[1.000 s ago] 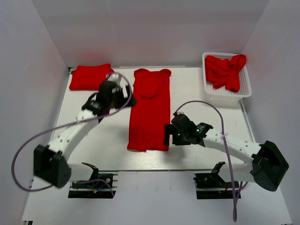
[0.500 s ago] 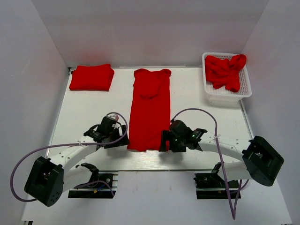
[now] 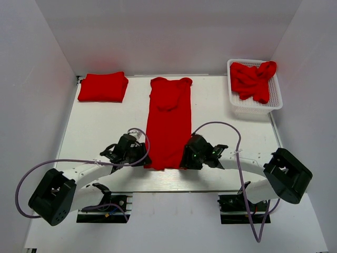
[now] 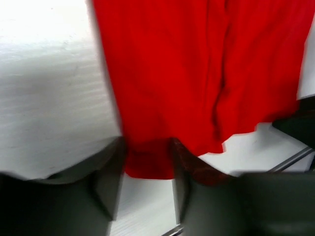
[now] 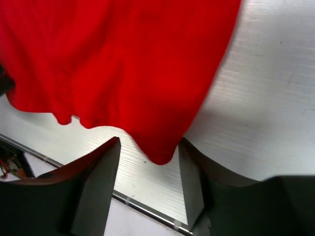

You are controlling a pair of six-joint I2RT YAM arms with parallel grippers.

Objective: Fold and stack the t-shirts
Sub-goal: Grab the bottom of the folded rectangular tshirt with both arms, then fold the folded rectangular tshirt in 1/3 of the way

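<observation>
One red t-shirt (image 3: 168, 124) lies folded into a long strip down the middle of the table (image 3: 95, 132), its hem toward me. My left gripper (image 3: 143, 158) is low at the hem's left corner. In the left wrist view that gripper (image 4: 147, 147) is open, and the cloth corner (image 4: 147, 164) fills the gap between its fingers (image 4: 110, 182). My right gripper (image 3: 185, 158) is at the hem's right corner. In its wrist view this gripper (image 5: 149, 142) is open, with the corner's tip (image 5: 160, 152) hanging free between the jaws. A folded t-shirt (image 3: 102, 87) rests at the back left.
A white mesh basket (image 3: 274, 103) at the back right holds crumpled red t-shirts (image 3: 254, 79). The table's near metal edge (image 5: 147, 209) runs just below both grippers. White walls enclose the table on three sides.
Both arms have come down and toward me to the strip's near corners. Both sets of jaws have narrowed from wide open around the hem corners.
</observation>
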